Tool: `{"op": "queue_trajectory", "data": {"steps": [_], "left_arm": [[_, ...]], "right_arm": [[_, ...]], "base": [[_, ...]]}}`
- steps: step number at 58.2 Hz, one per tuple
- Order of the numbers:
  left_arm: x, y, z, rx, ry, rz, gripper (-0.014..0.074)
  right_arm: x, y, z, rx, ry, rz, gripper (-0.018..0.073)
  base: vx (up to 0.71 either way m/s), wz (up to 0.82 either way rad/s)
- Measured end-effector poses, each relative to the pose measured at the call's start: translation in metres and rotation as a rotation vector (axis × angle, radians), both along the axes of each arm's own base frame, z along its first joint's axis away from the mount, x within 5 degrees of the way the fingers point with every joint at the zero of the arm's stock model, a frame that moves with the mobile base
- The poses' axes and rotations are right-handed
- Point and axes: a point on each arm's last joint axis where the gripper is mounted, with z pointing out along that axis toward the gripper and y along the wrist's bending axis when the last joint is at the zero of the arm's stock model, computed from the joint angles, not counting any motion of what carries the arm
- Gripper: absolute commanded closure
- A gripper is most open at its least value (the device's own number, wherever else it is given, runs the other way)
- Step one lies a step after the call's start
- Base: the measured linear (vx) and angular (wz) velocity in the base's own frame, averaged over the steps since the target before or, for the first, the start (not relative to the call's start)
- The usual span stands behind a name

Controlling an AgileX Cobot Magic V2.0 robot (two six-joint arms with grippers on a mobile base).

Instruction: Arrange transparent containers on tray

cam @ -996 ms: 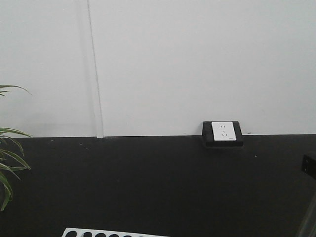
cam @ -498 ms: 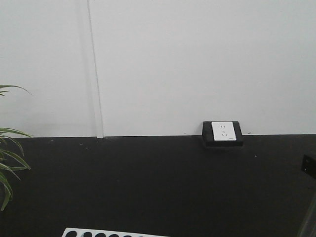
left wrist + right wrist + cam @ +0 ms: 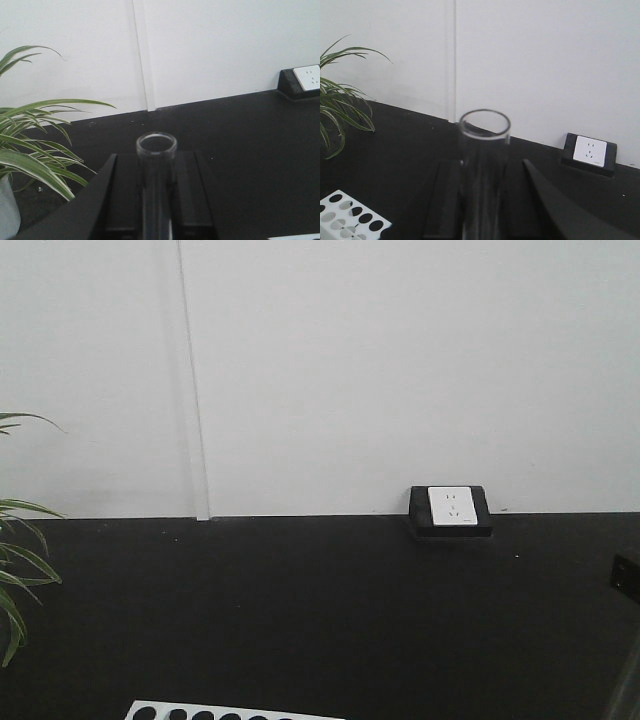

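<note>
Plant [image 3: 35,145] in a pale pot [image 3: 7,210] sat close to the left of the left gripper [image 3: 156,167]. Wall socket [image 3: 590,150] was ahead-right of the right gripper [image 3: 487,170], against the white wall [image 3: 400,360]. White holed rack [image 3: 350,217] lay low-left of it on the black table [image 3: 320,610].

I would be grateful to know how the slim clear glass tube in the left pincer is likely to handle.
The slim clear glass tube looks thin-walled, so probably fragile under a hard squeeze. Its smooth surface may slip in the left pincer. Being round, it would likely roll if laid flat.
</note>
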Motion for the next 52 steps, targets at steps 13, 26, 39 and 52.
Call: {"op": "queue_trajectory", "data": {"steps": [13, 26, 39, 52], "left_arm": [[0.0000, 0.0000, 0.0000, 0.000, 0.000, 0.000, 0.0486], [0.0000, 0.0000, 0.0000, 0.000, 0.000, 0.000, 0.0486], [0.0000, 0.0000, 0.0000, 0.000, 0.000, 0.000, 0.0486], [0.0000, 0.0000, 0.0000, 0.000, 0.000, 0.000, 0.0486]], "right_arm": [[0.0000, -0.0001, -0.0004, -0.002, 0.004, -0.001, 0.0484], [0.0000, -0.0001, -0.0004, -0.002, 0.004, -0.001, 0.0484], [0.0000, -0.0001, -0.0004, -0.001, 0.005, -0.001, 0.0484], [0.0000, -0.0001, -0.0004, -0.001, 0.005, -0.001, 0.0484]], "base": [[-0.04, 0.00], [-0.10, -0.01], [-0.17, -0.02], [-0.21, 0.04]]}}
